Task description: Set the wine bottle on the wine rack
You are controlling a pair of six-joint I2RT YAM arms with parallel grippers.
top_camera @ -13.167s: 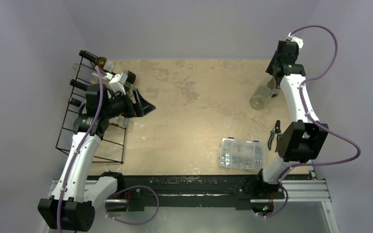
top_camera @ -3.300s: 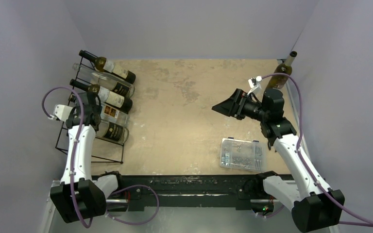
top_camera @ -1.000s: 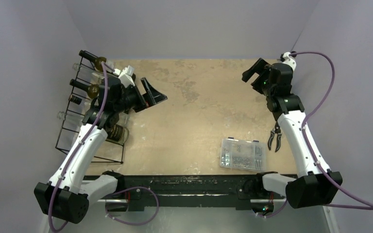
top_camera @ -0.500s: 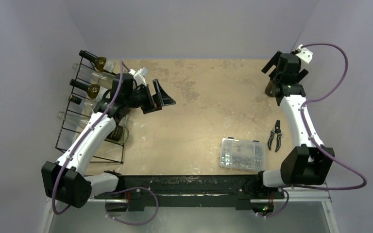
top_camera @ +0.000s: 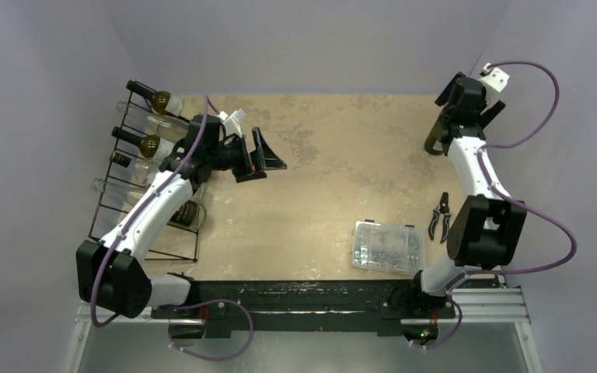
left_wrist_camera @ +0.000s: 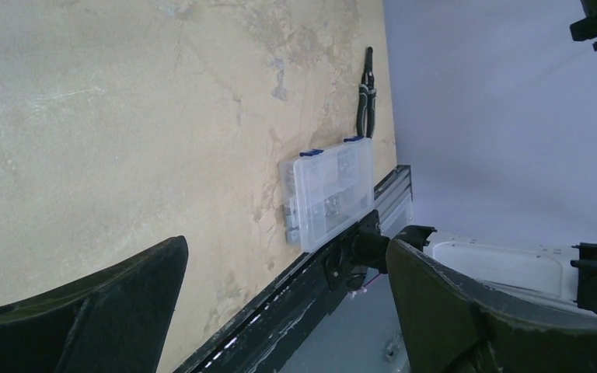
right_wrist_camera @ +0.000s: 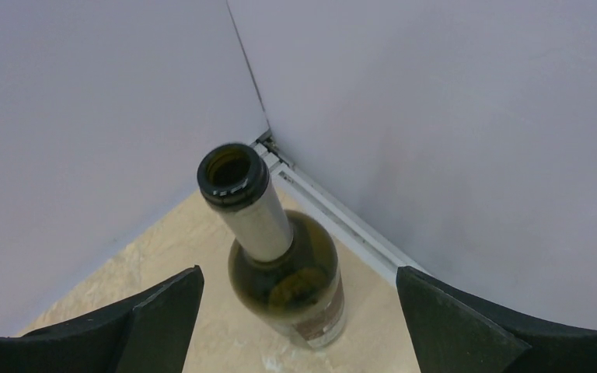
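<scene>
Hovering spread by the upright bottle (right_wrist_camera: 253, 211) in the far right corner of the table (top_camera: 334, 179), the right end effector (right_wrist_camera: 297, 273) seems ready to take its neck, while the left end effector (top_camera: 270, 165), spread and empty, waits near the rack (top_camera: 124, 225), perhaps to receive it.

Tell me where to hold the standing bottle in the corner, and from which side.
I would take the bottle by its neck, just under the lip, coming in nearly level from the side facing me. It stands upright, mouth up, with walls close on two sides.
</scene>
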